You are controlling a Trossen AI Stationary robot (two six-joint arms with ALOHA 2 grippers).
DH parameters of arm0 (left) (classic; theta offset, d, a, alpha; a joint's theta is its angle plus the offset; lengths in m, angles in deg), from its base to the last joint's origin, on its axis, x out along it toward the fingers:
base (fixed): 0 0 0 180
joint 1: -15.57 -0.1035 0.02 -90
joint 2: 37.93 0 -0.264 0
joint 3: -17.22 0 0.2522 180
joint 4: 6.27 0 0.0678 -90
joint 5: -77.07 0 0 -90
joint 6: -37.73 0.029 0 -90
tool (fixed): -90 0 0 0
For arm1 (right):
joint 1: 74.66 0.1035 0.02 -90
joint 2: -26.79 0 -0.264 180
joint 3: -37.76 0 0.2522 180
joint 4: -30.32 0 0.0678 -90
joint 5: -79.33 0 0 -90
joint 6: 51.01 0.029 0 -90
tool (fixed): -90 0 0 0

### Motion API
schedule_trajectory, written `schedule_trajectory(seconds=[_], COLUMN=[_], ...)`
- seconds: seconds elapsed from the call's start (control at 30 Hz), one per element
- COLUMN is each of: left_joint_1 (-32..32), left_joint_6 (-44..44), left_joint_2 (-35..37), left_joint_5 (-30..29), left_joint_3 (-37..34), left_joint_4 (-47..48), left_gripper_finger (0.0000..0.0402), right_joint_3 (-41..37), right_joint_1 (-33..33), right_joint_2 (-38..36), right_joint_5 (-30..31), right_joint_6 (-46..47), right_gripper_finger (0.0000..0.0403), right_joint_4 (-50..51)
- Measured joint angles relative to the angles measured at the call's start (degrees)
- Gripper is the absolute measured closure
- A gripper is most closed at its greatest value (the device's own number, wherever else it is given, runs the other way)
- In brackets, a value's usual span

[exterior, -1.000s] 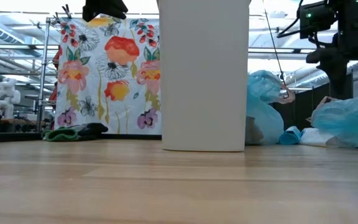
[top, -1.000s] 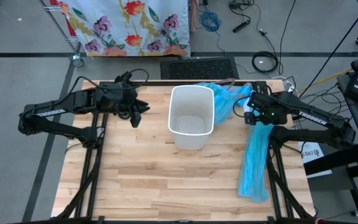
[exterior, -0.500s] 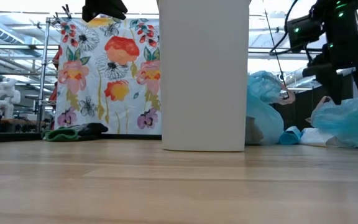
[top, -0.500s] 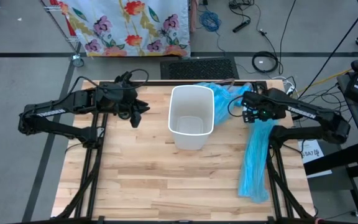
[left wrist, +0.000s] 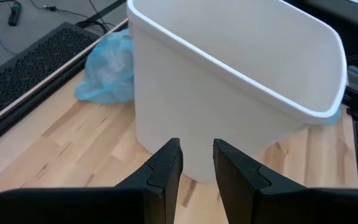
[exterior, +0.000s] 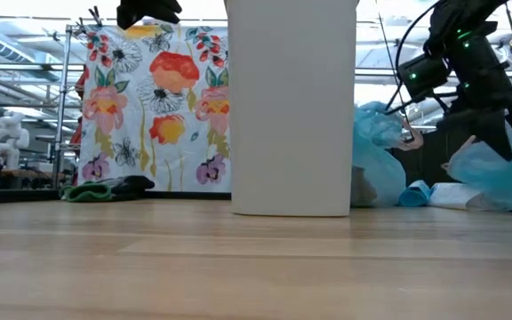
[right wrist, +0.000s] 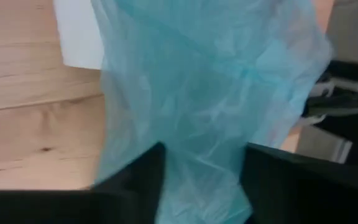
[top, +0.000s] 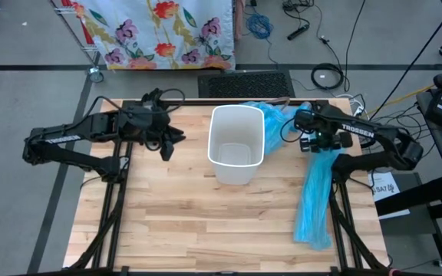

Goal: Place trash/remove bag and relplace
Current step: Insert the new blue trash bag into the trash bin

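A white bin stands upright mid-table with nothing in it. Behind it a bulging light-blue bag rests on the table's far edge. A long flat light-blue bag lies along the table's right side. My right gripper points steeply down over that bag's far end, open, a finger on each side of the plastic. My left gripper hovers left of the bin, open by a narrow gap with nothing in it. My right gripper comes at the flat bag's far end from above with its fingers apart on either side of the plastic. I cannot tell whether they touch it.
A floral cloth hangs on a rack beyond the table's far edge. A black mat and cables lie on the floor there. Bare wood stretches across the near half of the table.
My right gripper has gone down and toward the bin, tipping from nearly straight down to a slant over the flat bag's far end. The bags and the bin have stayed where they were.
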Motion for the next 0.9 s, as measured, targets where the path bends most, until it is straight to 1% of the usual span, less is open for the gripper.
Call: schedule_trajectory(seconds=[0.13, 0.17, 0.2, 0.3, 0.4, 0.5, 0.6, 0.73, 0.9], left_joint_1=[0.79, 0.95, 1.08, 1.08, 1.08, 1.04, 1.04, 1.04, 1.04], left_joint_6=[0.00, 0.00, 0.00, 0.02, 0.09, 0.09, 0.09, 0.07, -0.02], left_joint_2=[0.00, 0.00, 0.00, 0.00, 0.00, 0.00, 0.00, 0.00, -0.12], left_joint_5=[0.02, 0.01, 0.01, -0.01, -0.01, -0.09, -0.25, -0.33, -0.43], left_joint_3=[0.00, 0.00, 0.00, 0.00, 0.00, 0.00, 0.00, 0.00, 0.00], left_joint_4=[0.00, -0.01, 0.01, -0.02, 0.00, 0.00, -0.02, -0.21, -0.75], left_gripper_finger=[0.0304, 0.0304, 0.0304, 0.0304, 0.0304, 0.0304, 0.0304, 0.0304, 0.0304], right_joint_3=[-0.08, -0.08, -0.08, 0.86, 4.14, 9.65, 17.10, 26.41, 35.52], right_joint_1=[1.49, 1.93, 2.38, 3.61, 5.27, 7.52, 10.51, 14.52, 19.17], right_joint_2=[-2.15, -3.10, -4.20, -7.70, -11.53, -14.62, -16.42, -16.60, -15.02], right_joint_5=[1.98, 2.02, 2.05, 2.04, 2.16, 4.72, 7.32, 10.70, 11.33], right_joint_6=[-1.06, -1.18, -1.18, 0.02, 0.65, 1.85, 1.83, -0.74, -11.34], right_gripper_finger=[0.0343, 0.0371, 0.0387, 0.0394, 0.0401, 0.0402, 0.0403, 0.0403, 0.0403], right_joint_4=[0.27, 0.05, -0.22, 0.31, 0.66, -0.17, -2.84, -9.38, -26.25])
